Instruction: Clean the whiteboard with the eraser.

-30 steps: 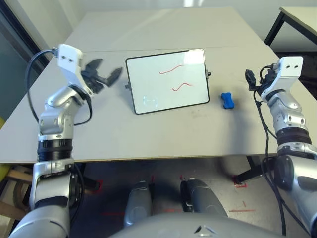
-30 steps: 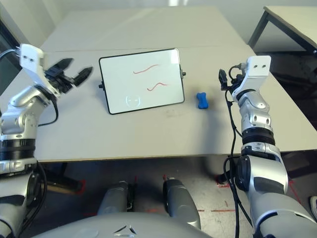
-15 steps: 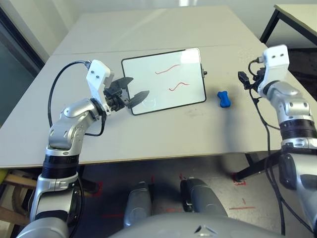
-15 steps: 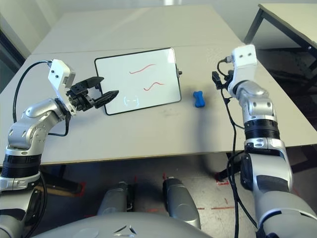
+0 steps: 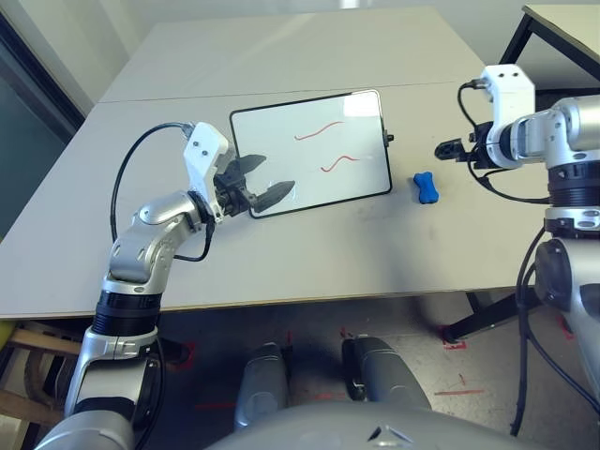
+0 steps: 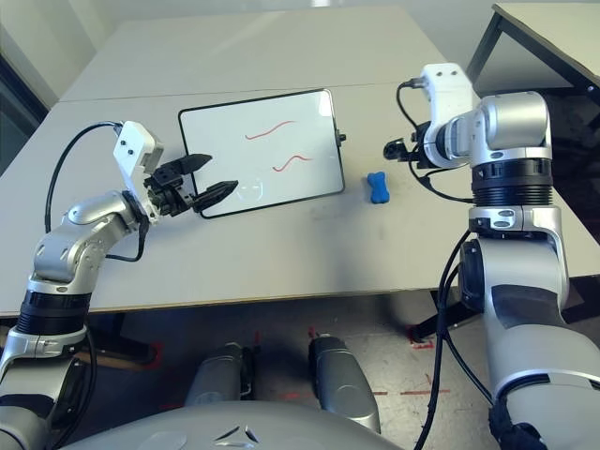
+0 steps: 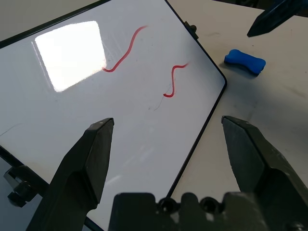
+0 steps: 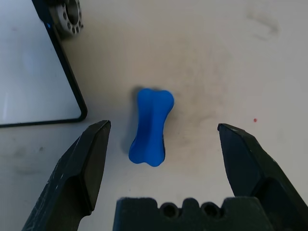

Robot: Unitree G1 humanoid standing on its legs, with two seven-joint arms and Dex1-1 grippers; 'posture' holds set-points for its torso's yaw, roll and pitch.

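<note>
One whiteboard (image 5: 310,153) bears two red squiggles (image 5: 320,129); one eraser (image 5: 427,187) lies beside; both claws released.

one whiteboard (image 5: 309,150), one eraser (image 5: 427,187), two squiggles (image 5: 330,147)

Pale grey table (image 5: 309,56), concrete floor (image 5: 309,323)

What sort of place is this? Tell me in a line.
Probably a lab or office workroom: a plain grey table holds just a small whiteboard and a blue eraser, another dark-legged table stands beside it, and red tape marks dot the floor.
</note>
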